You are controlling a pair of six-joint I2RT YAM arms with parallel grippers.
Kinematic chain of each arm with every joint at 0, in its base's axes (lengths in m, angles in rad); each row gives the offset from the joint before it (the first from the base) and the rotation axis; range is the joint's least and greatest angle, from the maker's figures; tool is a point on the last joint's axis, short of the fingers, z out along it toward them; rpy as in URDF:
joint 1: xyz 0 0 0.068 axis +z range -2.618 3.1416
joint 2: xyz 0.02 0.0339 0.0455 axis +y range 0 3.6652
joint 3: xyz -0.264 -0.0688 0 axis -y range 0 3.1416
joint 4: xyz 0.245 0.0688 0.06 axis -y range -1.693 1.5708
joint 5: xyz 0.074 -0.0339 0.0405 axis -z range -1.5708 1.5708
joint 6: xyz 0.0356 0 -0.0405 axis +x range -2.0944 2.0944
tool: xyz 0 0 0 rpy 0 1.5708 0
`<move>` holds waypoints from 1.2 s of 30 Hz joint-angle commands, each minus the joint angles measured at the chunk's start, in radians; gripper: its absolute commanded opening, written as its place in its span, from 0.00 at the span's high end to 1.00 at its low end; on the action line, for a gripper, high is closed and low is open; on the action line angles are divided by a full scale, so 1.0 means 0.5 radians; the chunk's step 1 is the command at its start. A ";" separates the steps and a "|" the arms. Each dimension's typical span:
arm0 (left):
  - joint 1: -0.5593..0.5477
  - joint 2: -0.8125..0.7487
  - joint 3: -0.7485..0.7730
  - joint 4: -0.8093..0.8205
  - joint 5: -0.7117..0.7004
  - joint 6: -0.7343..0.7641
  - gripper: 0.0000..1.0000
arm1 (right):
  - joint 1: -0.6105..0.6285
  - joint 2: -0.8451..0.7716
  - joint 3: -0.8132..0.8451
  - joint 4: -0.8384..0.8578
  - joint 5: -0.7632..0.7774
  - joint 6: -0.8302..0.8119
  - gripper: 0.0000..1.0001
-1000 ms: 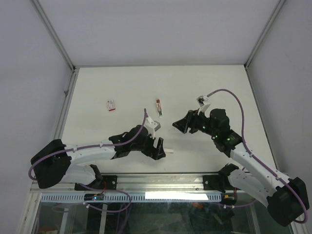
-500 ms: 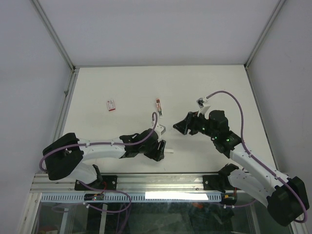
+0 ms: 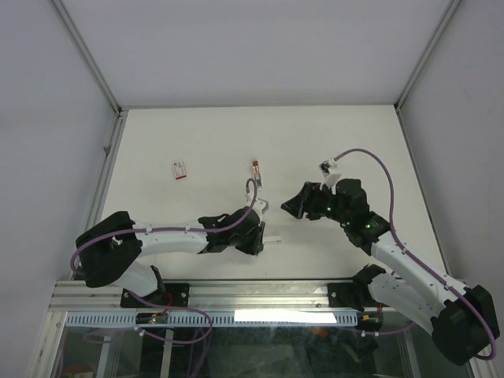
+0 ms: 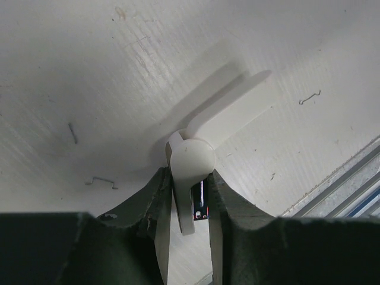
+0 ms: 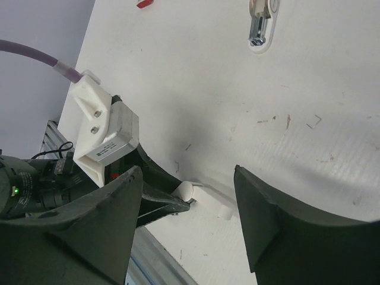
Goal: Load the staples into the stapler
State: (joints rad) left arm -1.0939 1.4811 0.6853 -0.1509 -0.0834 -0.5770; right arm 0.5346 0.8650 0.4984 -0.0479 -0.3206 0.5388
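A white stapler (image 3: 271, 238) lies hinged open near the table's front edge, one arm flat on the table. My left gripper (image 3: 255, 239) is shut on its round hinge end (image 4: 193, 157), with the other arm and a dark inner part between the fingers (image 4: 228, 208). The staples (image 3: 180, 168), a tiny white box with a red mark, lie far left, apart from both grippers. My right gripper (image 3: 286, 205) hangs open above the table to the right of the stapler (image 5: 205, 199), holding nothing; its fingertips (image 5: 236, 172) frame the left gripper.
A small white-and-chrome piece (image 3: 257, 173) with a red end lies mid-table, also visible in the right wrist view (image 5: 261, 24). Loose bent staples (image 4: 101, 180) are scattered on the table. A metal rail (image 3: 252, 295) runs along the near edge; walls enclose the table.
My left gripper slid in over the stapler's hinge end and closed on it. The right arm barely moved.
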 commanded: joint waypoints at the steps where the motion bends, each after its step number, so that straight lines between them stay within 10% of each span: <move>1: -0.004 -0.008 0.025 0.015 -0.073 -0.126 0.83 | 0.009 -0.028 0.112 -0.080 0.101 0.187 0.34; 22: 0.171 -0.248 -0.229 0.789 0.234 -0.501 0.86 | 0.078 0.353 -0.075 0.053 -0.059 0.699 0.35; 36: 0.172 -0.274 -0.232 0.830 0.226 -0.526 0.85 | 0.139 0.444 -0.065 0.156 -0.038 0.770 0.62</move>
State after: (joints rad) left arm -1.0069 1.3853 0.5655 0.1860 0.0273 -0.8246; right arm 0.5957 1.0878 0.4580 -0.0357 -0.3485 0.9028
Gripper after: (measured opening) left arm 0.257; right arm 0.430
